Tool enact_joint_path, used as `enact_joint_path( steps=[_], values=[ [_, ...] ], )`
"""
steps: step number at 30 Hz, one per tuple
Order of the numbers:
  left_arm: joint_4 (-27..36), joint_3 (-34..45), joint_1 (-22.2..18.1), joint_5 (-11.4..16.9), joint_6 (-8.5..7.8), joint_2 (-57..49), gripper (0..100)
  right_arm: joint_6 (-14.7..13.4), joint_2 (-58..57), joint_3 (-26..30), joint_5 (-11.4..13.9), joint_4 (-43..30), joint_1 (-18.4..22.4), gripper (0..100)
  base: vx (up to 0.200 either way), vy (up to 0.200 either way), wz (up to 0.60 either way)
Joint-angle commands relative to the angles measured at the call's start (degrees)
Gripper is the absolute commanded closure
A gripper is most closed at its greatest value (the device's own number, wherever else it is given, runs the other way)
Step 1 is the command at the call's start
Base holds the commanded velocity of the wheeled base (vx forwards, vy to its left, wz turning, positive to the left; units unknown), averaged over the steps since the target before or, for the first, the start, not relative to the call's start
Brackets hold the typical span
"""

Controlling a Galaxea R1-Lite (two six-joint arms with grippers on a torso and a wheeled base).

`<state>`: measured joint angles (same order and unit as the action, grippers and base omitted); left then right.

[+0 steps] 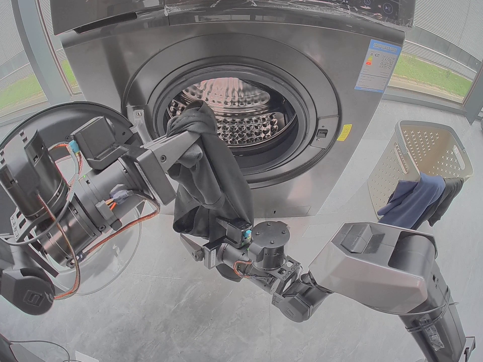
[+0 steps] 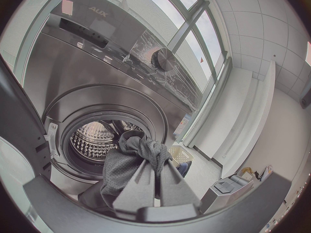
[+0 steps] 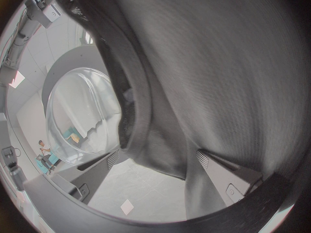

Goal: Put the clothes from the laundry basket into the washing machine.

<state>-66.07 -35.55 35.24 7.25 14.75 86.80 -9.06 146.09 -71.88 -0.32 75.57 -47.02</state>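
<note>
The dark grey, fine-meshed fabric garment (image 1: pixel 214 182) hangs at the mouth of the silver-grey front-loading washing machine (image 1: pixel 302 71). Its upper bunch is level with the open round port, just in front of the shiny perforated steel drum (image 1: pixel 229 109), and its long loose tail droops past the port's lower rim toward the floor. The left gripper (image 1: pixel 193 138) has it pinched at the top, fingers pressed together on a wad of cloth, as the left wrist view shows. Beneath, the right gripper (image 1: pixel 193 245) sits under the hanging tail with its fingers spread apart; cloth drapes over and between them, but they are not closed on it. The garment looks light, limp and not slippery, so it will fold and trail rather than hold a shape. The risk, as I judge it, is the tail catching on the port's rim or falling outside the machine. A hold on the lower bulk of the tail, gathering it up, would let both ends go into the drum together. The round glass-windowed machine door (image 3: pixel 81 114) stands swung open on the left. Well apart on the right, the beige perforated plastic laundry basket (image 1: pixel 432 147) stands upright, with a blue cloth (image 1: pixel 415 197) and a darker cloth (image 1: pixel 450 189) draped over its near rim, so more clothes wait to be loaded.
</note>
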Motion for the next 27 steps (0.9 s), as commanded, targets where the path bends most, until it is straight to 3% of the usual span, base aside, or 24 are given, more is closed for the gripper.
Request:
enact_joint_path(
  steps=[1,11,27],
  values=[
    [-0.1,0.4,0.1,0.0,0.02,-1.1,100,0.7,3.0,-2.3,0.0,0.0,1.2,0,0.0,0.0,0.0],
    [0.0,1.0,-0.1,0.0,0.1,-1.5,100,1.6,3.8,-4.2,0.0,0.1,0.2,0,0.0,0.0,0.0],
    [-0.1,1.0,-0.5,0.0,0.19,-1.6,100,2.9,9.0,-11.8,-0.5,-0.9,0.3,0,0.0,0.0,0.0]
  ],
)
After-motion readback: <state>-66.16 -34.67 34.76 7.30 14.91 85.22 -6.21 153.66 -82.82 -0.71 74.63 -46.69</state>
